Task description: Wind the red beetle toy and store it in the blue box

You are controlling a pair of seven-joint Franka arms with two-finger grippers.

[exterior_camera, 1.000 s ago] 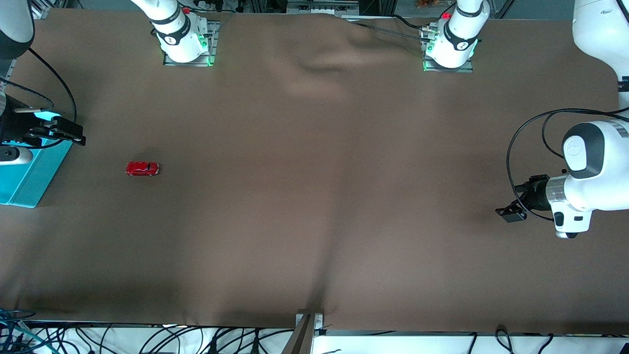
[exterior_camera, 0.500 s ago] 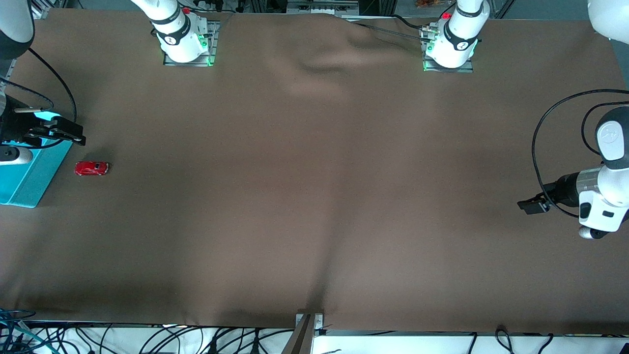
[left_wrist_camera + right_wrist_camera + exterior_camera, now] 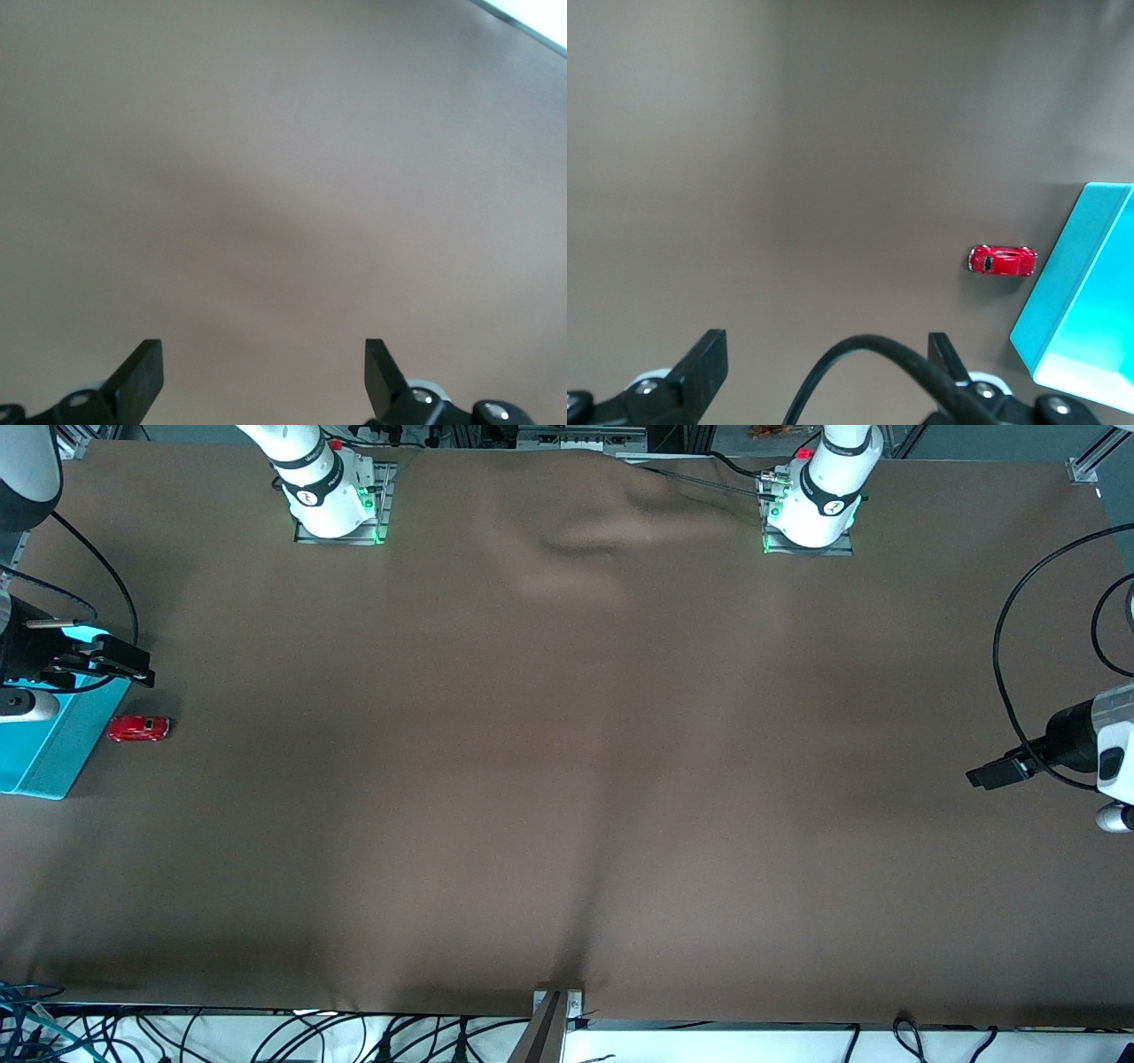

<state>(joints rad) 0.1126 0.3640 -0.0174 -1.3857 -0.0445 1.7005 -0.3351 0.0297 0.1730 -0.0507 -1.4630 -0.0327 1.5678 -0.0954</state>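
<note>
A big table covered with a brown cloth [image 3: 567, 779] fills most of the front view. At the right arm's end of the table sits the blue box [image 3: 55, 740], a wide tray with low sloping sides, partly hidden under the right arm. The right gripper [image 3: 826, 363] hangs over the edge of the blue box and the cloth next to it. Its two black fingers [image 3: 702, 359] are spread wide and there is nothing between them. A black cable [image 3: 868, 359] loops in front of its camera. At the left arm's end of the table, the left gripper [image 3: 263, 372] is up in the air over bare cloth, well apart from the box. Its fingers [image 3: 142, 372] are spread wide too, and it holds nothing. The smallest thing is the red beetle toy [image 3: 138, 728]. It sits on its wheels on the cloth just beside the blue box, outside it. No gripper touches the little car.
</note>
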